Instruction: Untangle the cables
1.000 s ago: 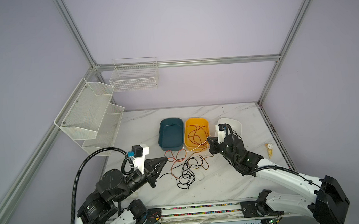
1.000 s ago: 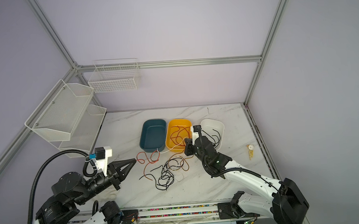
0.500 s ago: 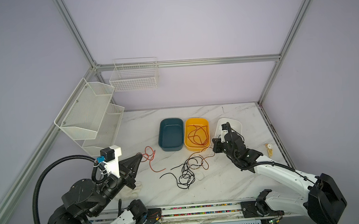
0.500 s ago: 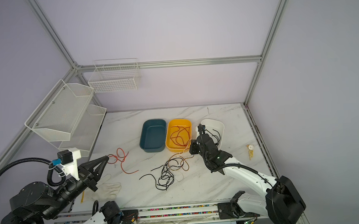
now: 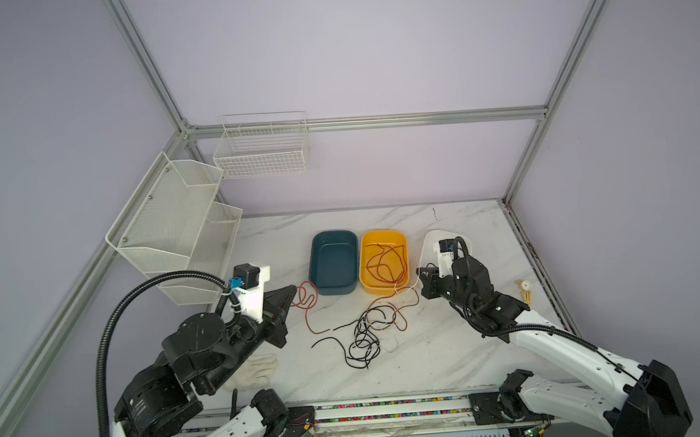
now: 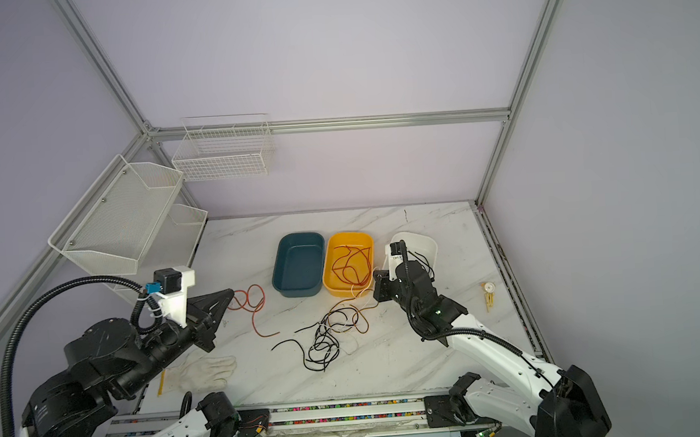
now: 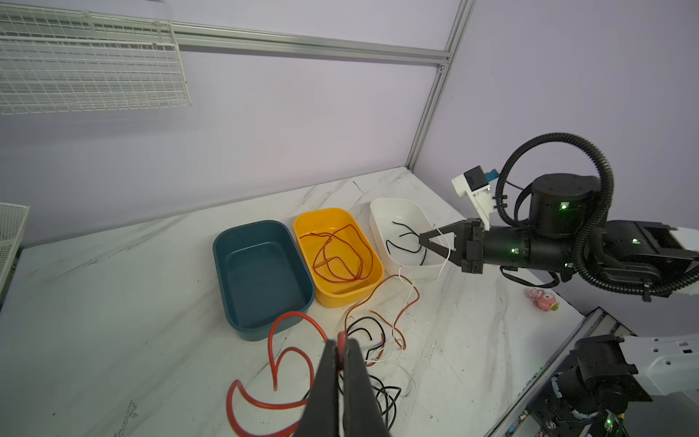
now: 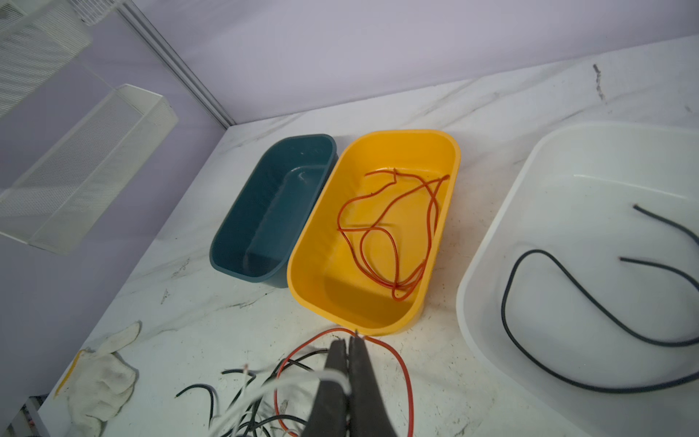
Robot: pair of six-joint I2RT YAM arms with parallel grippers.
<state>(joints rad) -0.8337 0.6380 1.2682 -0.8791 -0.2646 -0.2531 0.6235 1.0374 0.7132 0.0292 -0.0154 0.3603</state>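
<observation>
The cables (image 5: 363, 338) part best if you pull slowly, left gripper (image 7: 341, 343) clamped on the loose red cable (image 7: 272, 363), right gripper (image 8: 348, 341) clamped on the snagged white cable (image 8: 299, 379).

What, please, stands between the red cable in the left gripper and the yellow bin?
The teal bin does: the left gripper, shut on the red cable, is by its left front corner, and the yellow bin sits along its right side.

Three tubs (image 5: 333, 262), one glove (image 5: 251, 371)
</observation>
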